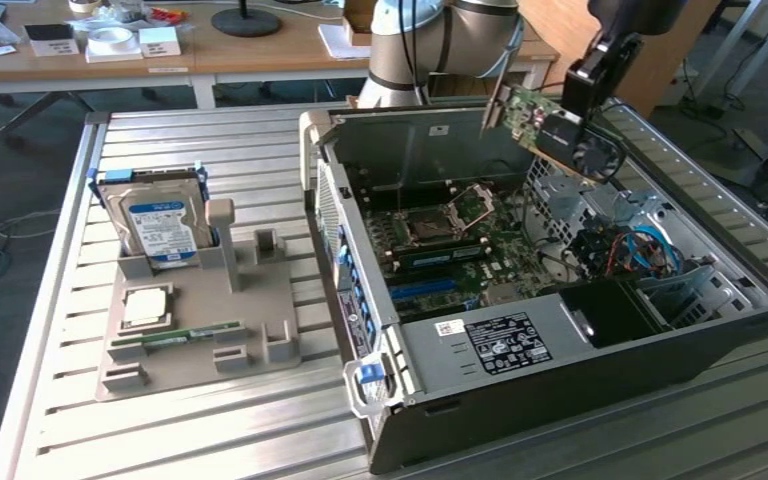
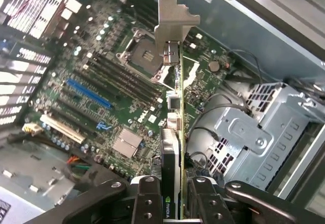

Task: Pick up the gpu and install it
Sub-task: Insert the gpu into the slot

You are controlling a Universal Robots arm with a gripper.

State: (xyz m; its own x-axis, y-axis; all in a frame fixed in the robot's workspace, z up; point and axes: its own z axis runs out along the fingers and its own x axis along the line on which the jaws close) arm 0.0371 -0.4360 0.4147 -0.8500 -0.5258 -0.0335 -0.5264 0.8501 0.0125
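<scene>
The gpu [image 1: 560, 128] is a green-edged card with a black fan shroud and a silver bracket. It hangs tilted in the air above the open computer case [image 1: 544, 340], over the case's far side. My gripper [image 1: 595, 72] holds it from above. In the wrist view the gpu [image 2: 175, 132] is edge-on, its silver bracket [image 2: 172, 23] pointing away from me, and my gripper [image 2: 175, 203] is shut on it with a finger on each face. Beneath it lies the motherboard [image 2: 106, 107] with its blue slot [image 2: 89, 93] and CPU socket [image 2: 143, 56].
A grey fixture tray [image 1: 184, 330] on the slatted metal table holds an upright hard drive [image 1: 157, 220], a CPU [image 1: 144, 305] and a memory stick [image 1: 177, 337]. Inside the case are a drive cage [image 2: 264, 132], cables and a power supply [image 1: 498, 345]. A wooden desk stands behind.
</scene>
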